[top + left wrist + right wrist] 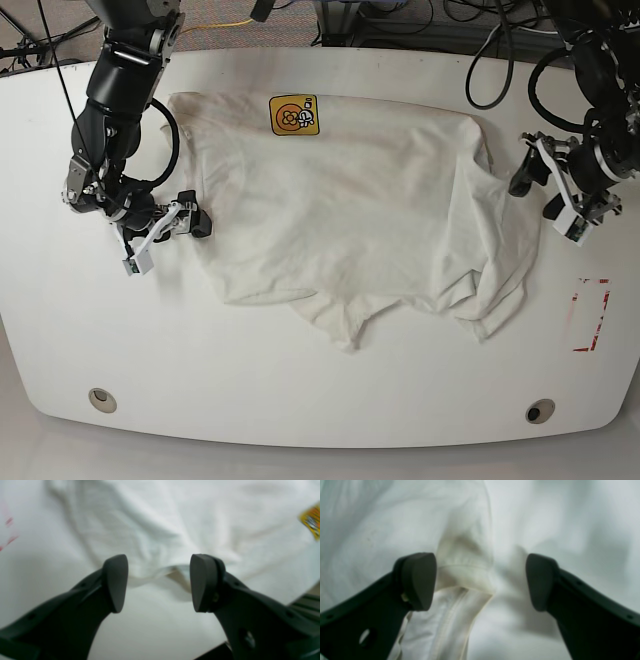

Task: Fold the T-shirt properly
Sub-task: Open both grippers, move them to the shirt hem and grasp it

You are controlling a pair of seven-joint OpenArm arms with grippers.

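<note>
The cream T-shirt [370,210] lies spread and wrinkled on the white table [300,390], its yellow-orange badge [293,115] near the far edge. In the left wrist view the T-shirt [175,517] fills the upper part and right of the frame, with the badge [311,521] at the right. My left gripper [535,195] hovers at the shirt's right edge and is open; nothing is between its fingers [116,582]. My right gripper [193,215] is wide open at the shirt's left edge. A hemmed cloth edge [465,580] lies between its fingers [420,580].
A red rectangle mark [592,315] is on the table at the right, near the left arm. Two round holes [100,398] [540,411] sit near the front edge. Cables [480,40] hang beyond the back edge.
</note>
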